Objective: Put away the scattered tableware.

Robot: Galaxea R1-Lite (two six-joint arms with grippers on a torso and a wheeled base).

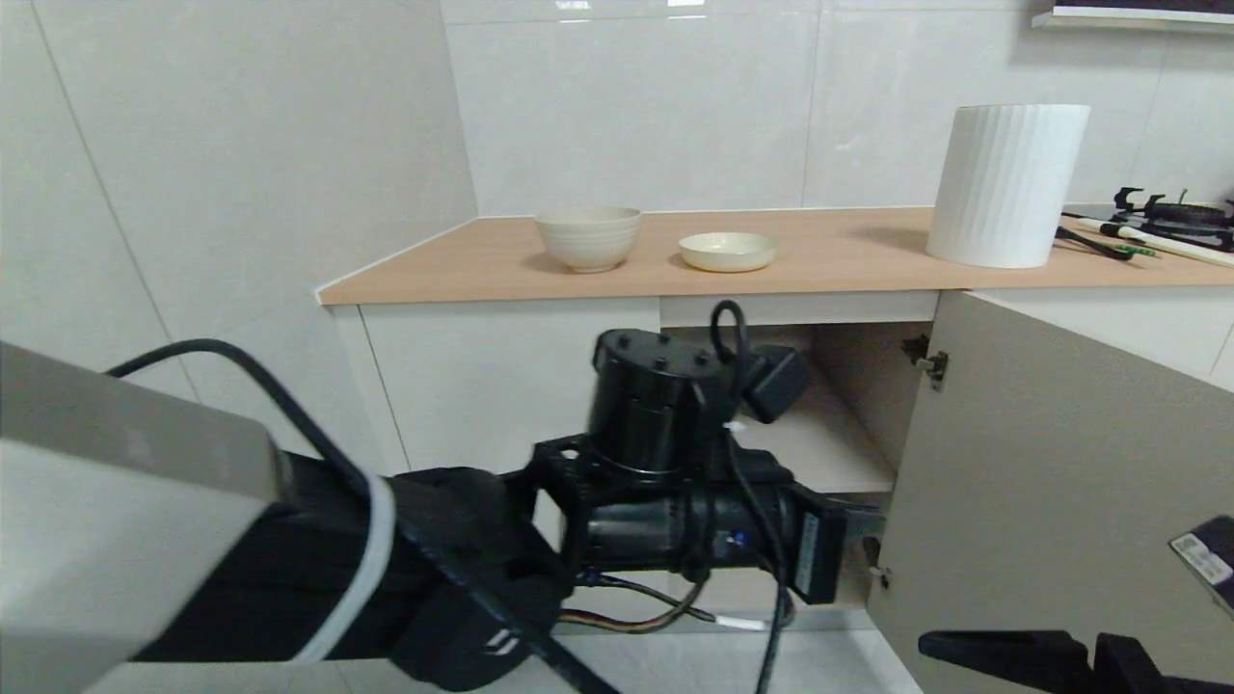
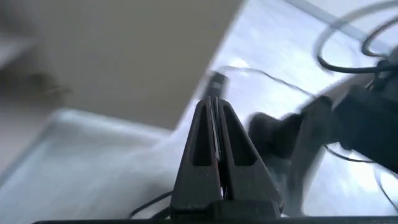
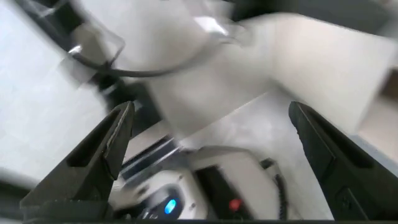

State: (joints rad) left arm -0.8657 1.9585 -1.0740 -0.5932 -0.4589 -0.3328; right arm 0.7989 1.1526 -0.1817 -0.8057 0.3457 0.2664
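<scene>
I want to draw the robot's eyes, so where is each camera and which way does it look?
Head view: on the head, facing forward and down at the counter with a bowl and dish; the left arm crosses in front.
Left wrist view: on the left wrist, looking along the shut left hand at pale floor.
Right wrist view: on the right wrist, looking past the open right hand; beyond is blurred.
Shared: the grey cabinet door, seemingly, in head and left wrist views.

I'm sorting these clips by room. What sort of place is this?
Most likely a home kitchen: a wooden countertop against tiled walls, a bowl and a shallow dish on it, a gas hob at one end, an open cupboard below.
</scene>
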